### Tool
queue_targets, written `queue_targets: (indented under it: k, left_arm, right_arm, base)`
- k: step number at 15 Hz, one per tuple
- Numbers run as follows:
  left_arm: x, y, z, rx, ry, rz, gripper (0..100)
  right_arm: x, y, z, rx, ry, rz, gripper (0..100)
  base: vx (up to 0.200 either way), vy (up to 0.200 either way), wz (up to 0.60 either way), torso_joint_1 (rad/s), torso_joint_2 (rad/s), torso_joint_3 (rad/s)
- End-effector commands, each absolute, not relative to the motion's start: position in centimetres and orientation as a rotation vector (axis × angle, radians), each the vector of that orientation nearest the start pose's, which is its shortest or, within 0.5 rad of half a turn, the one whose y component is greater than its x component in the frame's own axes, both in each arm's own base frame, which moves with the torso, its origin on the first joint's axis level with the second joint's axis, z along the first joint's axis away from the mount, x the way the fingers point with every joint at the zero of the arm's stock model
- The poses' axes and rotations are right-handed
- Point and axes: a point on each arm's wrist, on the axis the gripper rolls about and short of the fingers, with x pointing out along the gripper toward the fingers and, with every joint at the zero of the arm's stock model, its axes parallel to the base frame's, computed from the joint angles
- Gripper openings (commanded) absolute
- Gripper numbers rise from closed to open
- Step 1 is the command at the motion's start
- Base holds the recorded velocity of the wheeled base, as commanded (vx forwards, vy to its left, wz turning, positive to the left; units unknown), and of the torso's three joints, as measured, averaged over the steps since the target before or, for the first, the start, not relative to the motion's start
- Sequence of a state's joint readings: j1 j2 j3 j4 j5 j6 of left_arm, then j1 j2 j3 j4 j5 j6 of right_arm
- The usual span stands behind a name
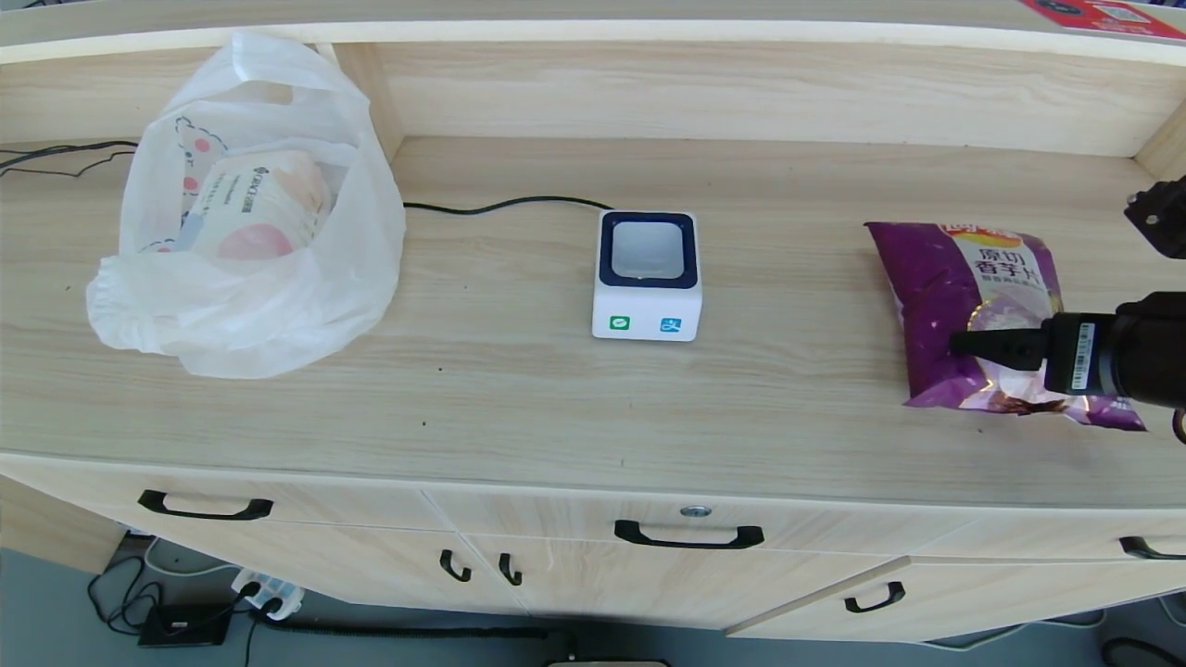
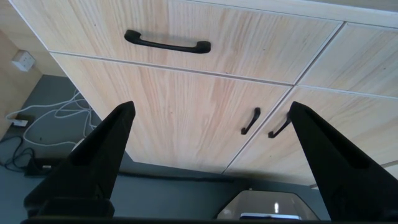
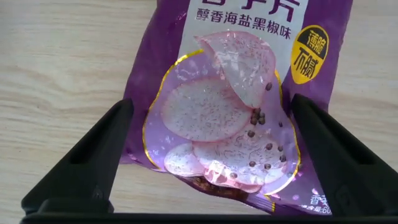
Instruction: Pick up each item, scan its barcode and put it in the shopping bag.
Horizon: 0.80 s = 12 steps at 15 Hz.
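The purple bag of chips [image 1: 936, 296] [image 3: 233, 134] lies flat on the wooden counter [image 1: 519, 408], face up, directly under the right gripper [image 1: 968, 344] [image 3: 211, 106]. The gripper points down at the lower half of the bag. In the right wrist view its two black fingers [image 3: 93, 158] are spread wide, the left one about at the wrapper's left edge and the right one over the wrapper, inside its right edge, with the picture of chips between them. It has hold of nothing, and whether the fingertips touch the foil cannot be told.

Well off to that gripper's left, near the middle of the counter, stands the white barcode scanner [image 1: 647, 275], its dark-framed window facing up. A black cable [image 1: 500, 204] runs from behind it further left. Beyond the scanner, farthest from the right gripper, the white plastic shopping bag [image 1: 246, 306] sits slumped on the counter with its mouth open, and a pale packet [image 1: 255, 208] shows through the film inside it.

The left gripper [image 2: 211, 106] is low, in front of the cabinet below the counter. Its fingers [image 2: 93, 162] are wide apart with nothing between them, and past them are a drawer front with a black handle [image 2: 166, 42] and two cupboard doors with small black pulls [image 2: 250, 121].
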State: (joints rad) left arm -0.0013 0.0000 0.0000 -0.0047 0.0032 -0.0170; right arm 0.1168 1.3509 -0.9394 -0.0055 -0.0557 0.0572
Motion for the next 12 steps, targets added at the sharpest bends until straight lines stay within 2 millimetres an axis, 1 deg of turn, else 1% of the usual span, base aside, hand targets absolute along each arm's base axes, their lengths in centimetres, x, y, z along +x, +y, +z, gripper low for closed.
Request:
queue_targets:
  k: [1,4,7,9,12]
  left_arm:
    - [-2.3,0.0,7.6,-0.017,-0.006,0.003,100]
    - [-2.3,0.0,7.6,-0.018,-0.006,0.005,100]
    - [-2.3,0.0,7.6,-0.018,-0.006,0.005,100]
    - [-2.3,0.0,7.6,-0.018,-0.006,0.005,100]
    - [-2.3,0.0,7.6,-0.017,-0.006,0.003,100]
  right_arm:
    - [22.0,2.5,24.6,0.02,0.427,0.051,100]
    - [23.0,2.6,24.8,0.017,0.428,0.05,100]
    - [23.6,2.7,24.6,0.018,0.436,0.051,100]
    - [24.3,2.8,25.1,0.022,0.424,0.049,100]
    - [24.4,2.7,24.8,0.022,0.428,0.048,100]
  base:
    - [0.0,0.0,0.0,0.0,0.0,0.0]
    - [0.0,0.0,0.0,0.0,0.0,0.0]
    - [0.0,0.0,0.0,0.0,0.0,0.0]
    - [0.0,0.0,0.0,0.0,0.0,0.0]
    - [0.0,0.0,0.0,0.0,0.0,0.0]
